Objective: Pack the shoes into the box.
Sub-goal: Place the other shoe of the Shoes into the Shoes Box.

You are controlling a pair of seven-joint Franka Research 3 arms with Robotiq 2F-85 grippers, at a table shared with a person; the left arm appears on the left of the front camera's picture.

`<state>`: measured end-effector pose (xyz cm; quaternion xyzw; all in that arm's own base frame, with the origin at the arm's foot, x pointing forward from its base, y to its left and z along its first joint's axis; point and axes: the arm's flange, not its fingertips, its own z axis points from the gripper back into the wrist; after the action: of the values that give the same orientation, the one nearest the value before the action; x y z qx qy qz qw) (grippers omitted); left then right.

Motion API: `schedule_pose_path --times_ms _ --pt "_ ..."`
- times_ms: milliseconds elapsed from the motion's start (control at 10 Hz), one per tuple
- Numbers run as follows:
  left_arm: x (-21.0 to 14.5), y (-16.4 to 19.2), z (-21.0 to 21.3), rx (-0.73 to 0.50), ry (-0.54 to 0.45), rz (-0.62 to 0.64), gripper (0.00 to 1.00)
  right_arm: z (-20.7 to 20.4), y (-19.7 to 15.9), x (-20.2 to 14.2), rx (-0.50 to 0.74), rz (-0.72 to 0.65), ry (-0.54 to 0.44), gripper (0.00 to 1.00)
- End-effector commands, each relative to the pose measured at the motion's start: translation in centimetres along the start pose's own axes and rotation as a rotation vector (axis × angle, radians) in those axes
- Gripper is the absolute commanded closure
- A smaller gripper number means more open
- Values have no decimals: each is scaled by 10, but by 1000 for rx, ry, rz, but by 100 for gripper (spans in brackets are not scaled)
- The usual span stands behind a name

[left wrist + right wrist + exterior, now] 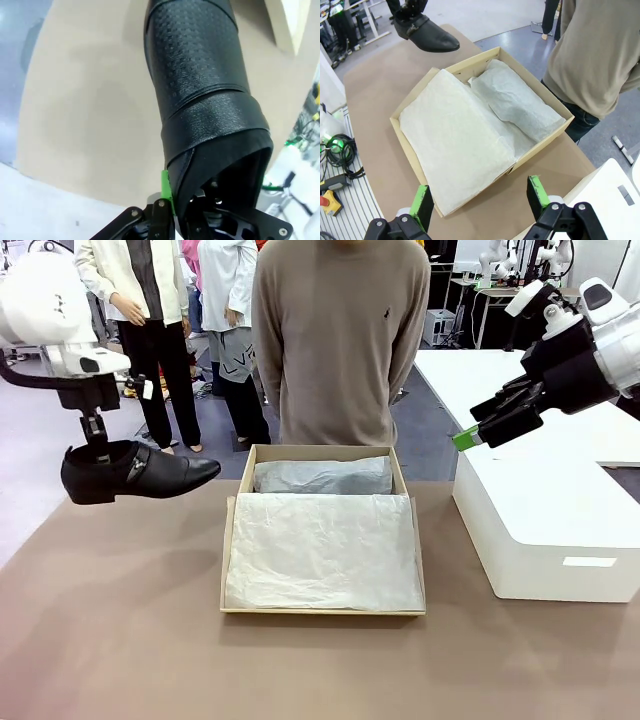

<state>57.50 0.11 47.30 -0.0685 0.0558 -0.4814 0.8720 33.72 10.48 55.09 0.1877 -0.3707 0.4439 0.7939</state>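
One glossy black shoe (140,472) hangs in the air left of the box, toe pointing toward it. My left gripper (97,445) is shut on the shoe's heel rim. In the left wrist view the shoe (205,100) stretches away from my left gripper (172,205), one green pad outside the collar. The tan box (228,550) lies open at mid-table, lined with white tissue paper (320,550), with a tissue-wrapped bundle (320,476) along its far side. My right gripper (472,425) hovers open to the right of the box. In the right wrist view the box lies ahead of it, with the shoe (427,32) beyond.
A large white block (540,530) stands on the table right of the box, under my right arm. A person (340,340) in a beige sweater stands right behind the box at the far edge. Bare brown tabletop (120,620) stretches in front and to the left.
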Motion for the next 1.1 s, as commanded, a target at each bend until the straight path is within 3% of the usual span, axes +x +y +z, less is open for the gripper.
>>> schedule_pose_path --times_ms 0,100,300,800,1000 --pt "10 1 12 -68 -41 139 100 -1 -2 0 14 3 -15 0" --pt "11 -3 14 -89 -50 190 100 -1 -2 0 14 3 -15 0" --pt "5 -4 7 -55 -17 135 100 -1 -2 0 14 3 -15 0" --pt "8 -3 3 -69 -17 156 100 -1 -2 0 14 3 -15 0" --pt "14 -19 14 -39 -78 385 100 -1 -2 0 14 3 -15 0"
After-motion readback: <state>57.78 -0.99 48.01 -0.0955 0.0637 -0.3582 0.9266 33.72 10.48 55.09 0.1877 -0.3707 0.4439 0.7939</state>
